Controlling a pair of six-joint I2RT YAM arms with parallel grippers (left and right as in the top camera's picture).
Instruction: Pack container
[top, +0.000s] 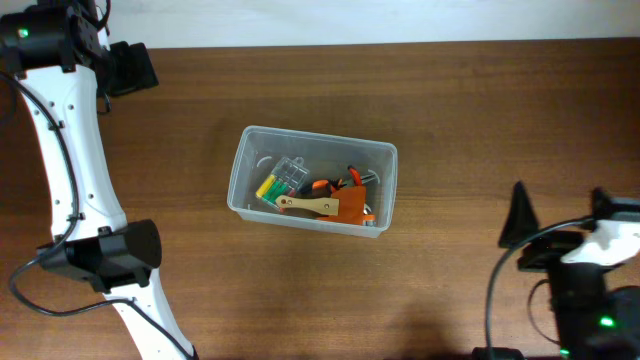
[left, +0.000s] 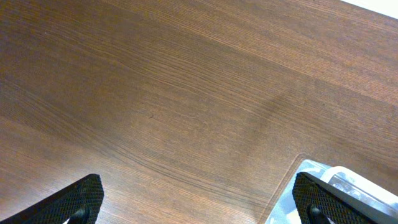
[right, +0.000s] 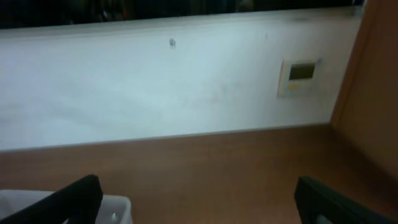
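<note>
The container (top: 243, 170) is a clear plastic tub in the middle of the wooden table. It holds a small clear case of yellow and green screwdrivers (top: 283, 180), a wooden-handled tool (top: 308, 205) and orange pieces (top: 350, 203). My left gripper (left: 196, 186) is open and empty above bare table, with a corner of the container (left: 309, 165) by its right finger. In the overhead view its black end (top: 128, 67) is at the far left. My right gripper (right: 196, 186) is open and empty, right of the container (right: 118, 208). Both fingers show in the overhead view (top: 520, 212).
The table's far edge meets a white wall (right: 155, 93) bearing a small control panel (right: 300, 76). The white left arm (top: 75, 170) runs along the table's left side. The right arm's body (top: 590, 270) sits at the front right corner.
</note>
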